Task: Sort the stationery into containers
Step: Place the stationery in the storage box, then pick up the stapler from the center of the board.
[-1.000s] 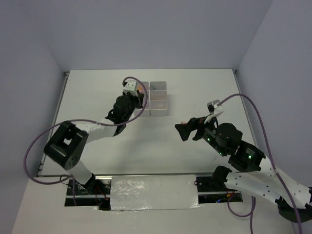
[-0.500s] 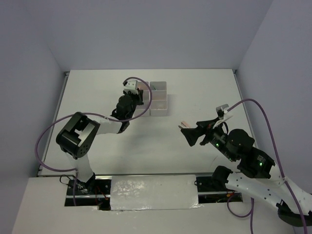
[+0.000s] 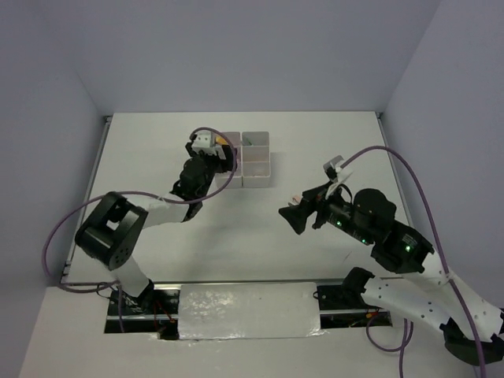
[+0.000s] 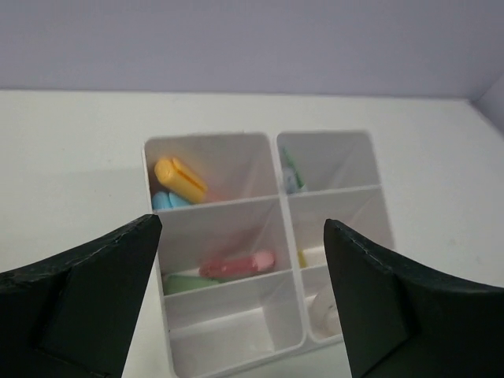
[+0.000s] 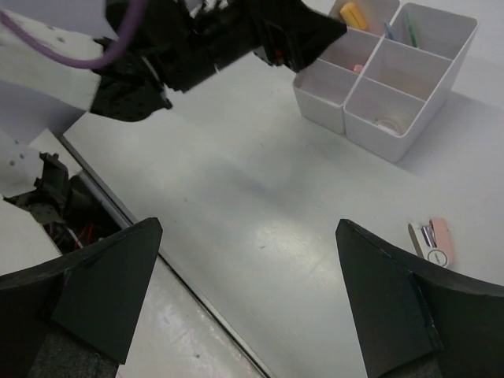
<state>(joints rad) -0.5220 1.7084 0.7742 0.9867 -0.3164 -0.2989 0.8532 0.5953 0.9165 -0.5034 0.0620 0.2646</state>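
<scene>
Right tool (image 5: 249, 228) hangs wide and empty. Small pink-and-white clips (image 5: 433, 240) lie on the bench (image 5: 260, 181) below, by its right finger. They look light, stiff and prone to skidding, so it should pinch one across its narrow sides. Left tool (image 4: 240, 223) gapes empty over the containers (image 4: 282, 197).

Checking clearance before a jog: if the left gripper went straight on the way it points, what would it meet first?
The open left gripper aims over the white six-compartment plastic container block, at the back wall. Nothing shows in between; depth is unclear.
</scene>
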